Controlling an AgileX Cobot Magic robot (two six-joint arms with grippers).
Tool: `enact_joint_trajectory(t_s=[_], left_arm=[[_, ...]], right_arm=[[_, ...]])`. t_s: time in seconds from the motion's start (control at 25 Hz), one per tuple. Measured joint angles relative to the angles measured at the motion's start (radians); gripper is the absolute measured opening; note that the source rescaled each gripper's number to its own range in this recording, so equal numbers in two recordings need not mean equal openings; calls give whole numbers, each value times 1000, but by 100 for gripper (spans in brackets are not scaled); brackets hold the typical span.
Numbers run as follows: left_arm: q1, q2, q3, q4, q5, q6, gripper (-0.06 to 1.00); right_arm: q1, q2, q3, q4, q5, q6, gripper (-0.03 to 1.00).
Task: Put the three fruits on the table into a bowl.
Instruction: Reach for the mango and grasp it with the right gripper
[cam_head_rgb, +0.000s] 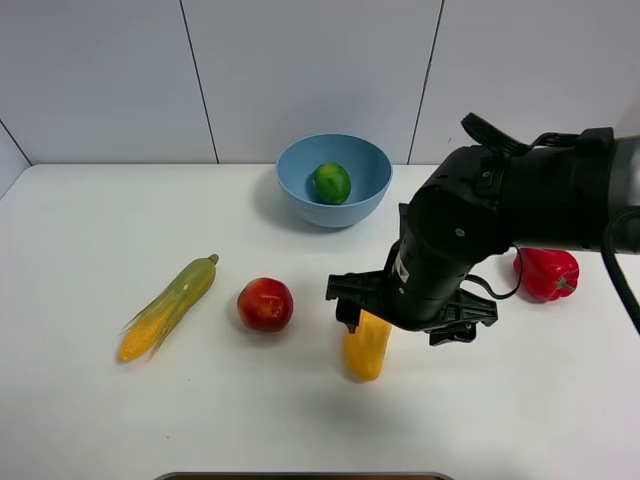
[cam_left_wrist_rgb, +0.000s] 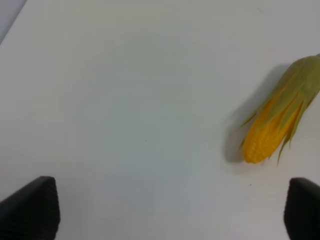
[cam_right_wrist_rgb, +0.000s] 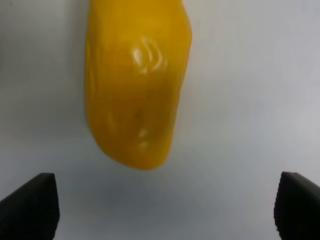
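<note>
In front of the bowl (cam_head_rgb: 335, 215), the right fingers (cam_right_wrist_rgb: 30, 205) are spread wide over the mango (cam_head_rgb: 366, 348), gripping nothing. The lime (cam_head_rgb: 331, 183) is already in the bowl; the apple (cam_head_rgb: 265, 304) lies on the worktop (cam_head_rgb: 80, 250), forward and left of it. Farther left of the bowl, the left fingers (cam_left_wrist_rgb: 30, 210) hang spread near the corn (cam_left_wrist_rgb: 275, 125).

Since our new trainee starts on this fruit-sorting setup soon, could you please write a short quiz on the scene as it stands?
1. True or false: the lime lies in the bowl.
2. Which thing lies just ahead of the right arm's open jaws? A corn, B mango, C pepper.
3. How many of the three fruits lie on the table?
Key: 1 true; 2 B; 3 two, the mango and the apple.
</note>
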Motion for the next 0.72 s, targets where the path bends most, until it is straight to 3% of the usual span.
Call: enact_joint_trajectory(t_s=[0.48,0.72], left_arm=[[0,0,0,0,0,0,100],[0,0,0,0,0,0,100]], right_arm=[[0,111,0,-9,-100,10,88],[-15,128,0,-30,-107,16,88]])
